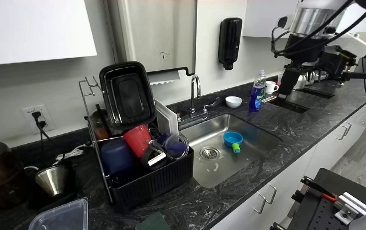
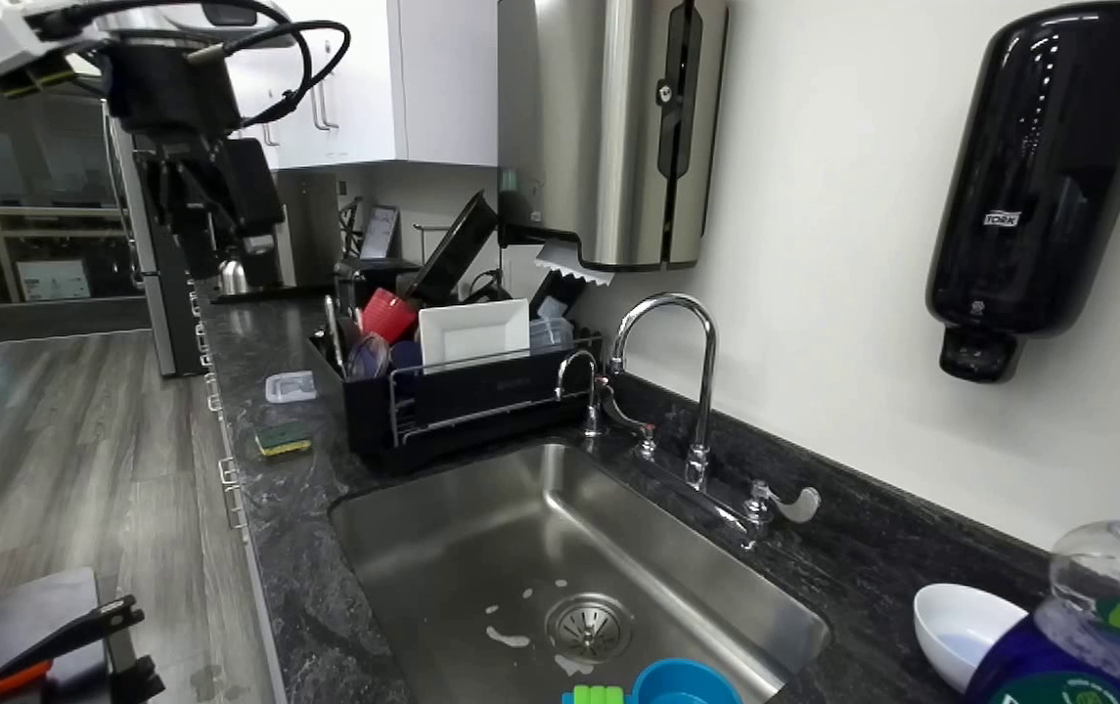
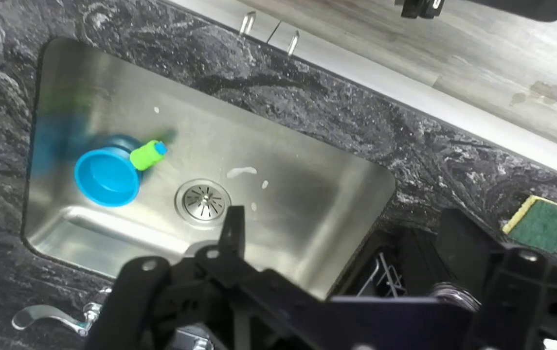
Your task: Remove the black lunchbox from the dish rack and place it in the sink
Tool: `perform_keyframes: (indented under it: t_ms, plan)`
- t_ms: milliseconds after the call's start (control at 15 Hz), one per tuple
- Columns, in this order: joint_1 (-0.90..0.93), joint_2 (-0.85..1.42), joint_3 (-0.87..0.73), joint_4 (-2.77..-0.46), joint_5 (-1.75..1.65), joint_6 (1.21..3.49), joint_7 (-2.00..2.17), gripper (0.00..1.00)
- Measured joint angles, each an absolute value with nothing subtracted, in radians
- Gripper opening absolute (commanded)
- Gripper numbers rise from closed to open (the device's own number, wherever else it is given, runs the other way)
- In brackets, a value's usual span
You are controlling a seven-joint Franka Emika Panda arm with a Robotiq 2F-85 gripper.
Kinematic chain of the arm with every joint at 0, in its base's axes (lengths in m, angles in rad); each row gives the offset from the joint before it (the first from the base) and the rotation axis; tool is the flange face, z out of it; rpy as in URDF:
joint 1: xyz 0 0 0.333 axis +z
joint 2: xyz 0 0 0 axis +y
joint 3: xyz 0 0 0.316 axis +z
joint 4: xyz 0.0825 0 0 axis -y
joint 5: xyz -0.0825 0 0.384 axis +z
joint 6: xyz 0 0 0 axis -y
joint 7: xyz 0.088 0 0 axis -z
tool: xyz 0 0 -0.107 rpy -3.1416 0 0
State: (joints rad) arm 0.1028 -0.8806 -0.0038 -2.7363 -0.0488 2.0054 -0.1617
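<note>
Reaching for the box (image 1: 128, 95) looks like the step in hand. The gripper (image 3: 344, 218) hangs well apart from it, fingers spread wide with nothing between them. The box stands tilted high in the rack (image 1: 157, 180), toward the wall edge of the counter (image 1: 298, 127); its lower rim is right by the cup (image 1: 137, 140), though contact is hard to tell. Best come from above onto the upper rim, jaws turned so one finger goes inside and the other behind its back. After pinching, lift straight up before swinging across, lest the cup or the plate (image 2: 476, 332) be dragged along. Set it down in the sink (image 1: 208, 175) at the rack end, away from the pan (image 3: 108, 177).

The box's long axis runs steeply upward, the top leaning toward the wall edge; its hollow side faces roughly the counter's front edge and somewhat up.
</note>
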Motion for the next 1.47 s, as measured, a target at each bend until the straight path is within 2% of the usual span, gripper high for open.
perform_keyframes:
  t_ms: [867,1467]
  plan:
    - [0.236,-0.685,0.023,-2.773,0.012,2.482,-0.151,1.0]
    - [0.246,-0.54,0.075,-2.733,0.012,2.69,-0.087,1.0]
